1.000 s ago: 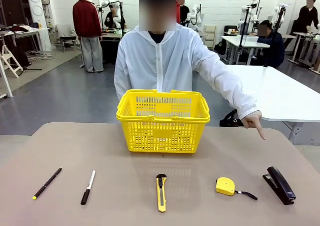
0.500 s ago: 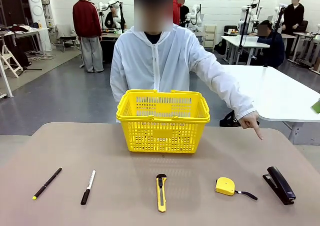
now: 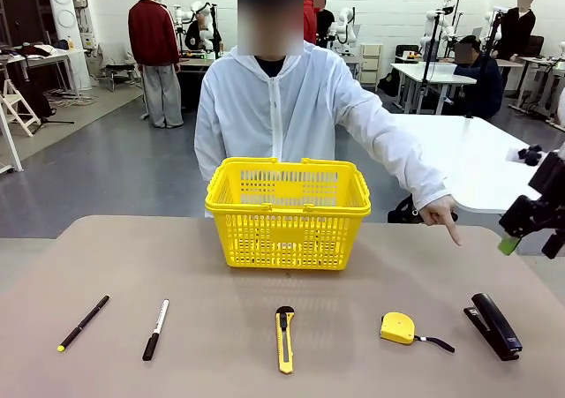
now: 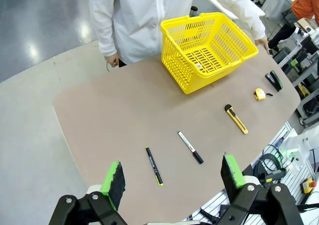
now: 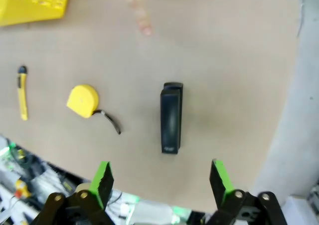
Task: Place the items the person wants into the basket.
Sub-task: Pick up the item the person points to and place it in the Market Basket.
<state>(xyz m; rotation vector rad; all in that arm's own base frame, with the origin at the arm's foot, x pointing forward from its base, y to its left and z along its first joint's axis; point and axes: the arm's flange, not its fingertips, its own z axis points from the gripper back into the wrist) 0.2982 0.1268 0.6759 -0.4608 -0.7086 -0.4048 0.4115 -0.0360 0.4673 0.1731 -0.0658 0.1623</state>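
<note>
Left tool (image 4: 174,177): fingers apart, empty, high over desk (image 4: 124,115). Marker (image 4: 190,146) lies just ahead of it, utility knife (image 4: 235,125) farther ahead to its right, basket (image 4: 207,50) beyond. Right tool (image 5: 162,182): apart, empty, above stapler (image 5: 171,117).

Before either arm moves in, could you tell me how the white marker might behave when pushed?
The marker looks round-barrelled, so a sideways push would probably roll it. Slim and short, it is likely light and stiff.
</note>
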